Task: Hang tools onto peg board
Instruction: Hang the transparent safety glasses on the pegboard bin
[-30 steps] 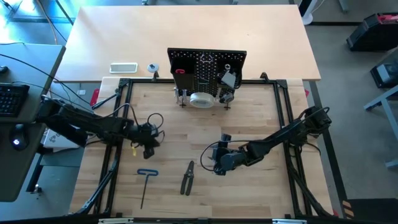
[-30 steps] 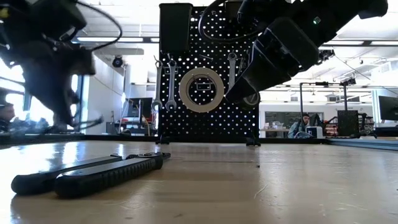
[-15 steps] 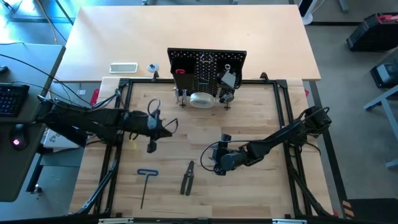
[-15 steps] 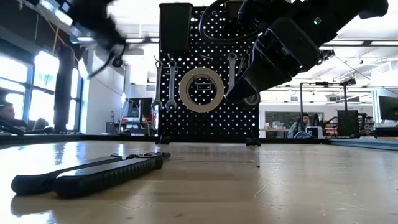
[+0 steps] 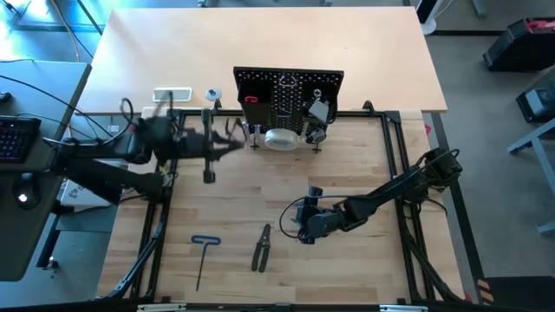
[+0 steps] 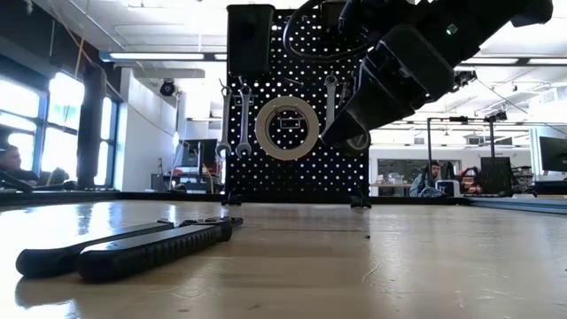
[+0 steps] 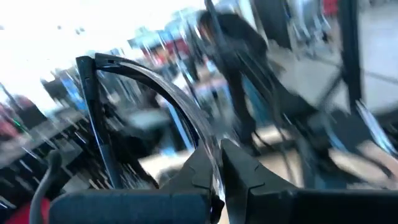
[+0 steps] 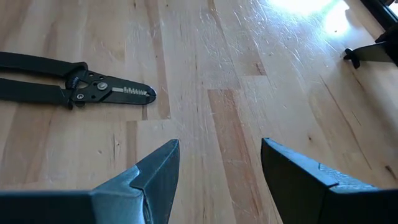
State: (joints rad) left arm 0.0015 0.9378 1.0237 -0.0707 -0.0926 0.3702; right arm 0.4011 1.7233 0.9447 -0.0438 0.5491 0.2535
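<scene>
My left gripper [image 5: 217,146] is shut on the safety glasses [image 5: 230,134], high above the table and just left of the black peg board [image 5: 289,100]. The glasses have a clear lens and black frame [image 7: 93,93]. The board stands upright at the far side, with a tape roll [image 6: 286,127] and wrenches [image 6: 244,115] hanging on it. My right gripper [image 5: 295,221] is open and empty, low over the table's middle. Dark-handled pliers [image 5: 261,247] and a blue T-handle hex key [image 5: 202,256] lie flat on the table near the front. My left gripper pinches the edge of the glasses' clear lens [image 7: 211,146] between its two fingers [image 7: 245,177]. The glasses are lifted clear of the table and stand out beyond the fingertips, with the black frame [image 7: 87,68] farther out.
A white slab [image 5: 172,94] and a small round item [image 5: 212,94] lie on the far table behind the black frame rail [image 5: 173,121]. The pliers also show in the right wrist view [image 8: 74,87], ahead of the open fingers. A person sits far off in the room [image 6: 432,177].
My left gripper has risen and gone toward the table's far edge and the peg board, carrying the safety glasses clear of the table. It has left the low view. My right arm has kept still.
</scene>
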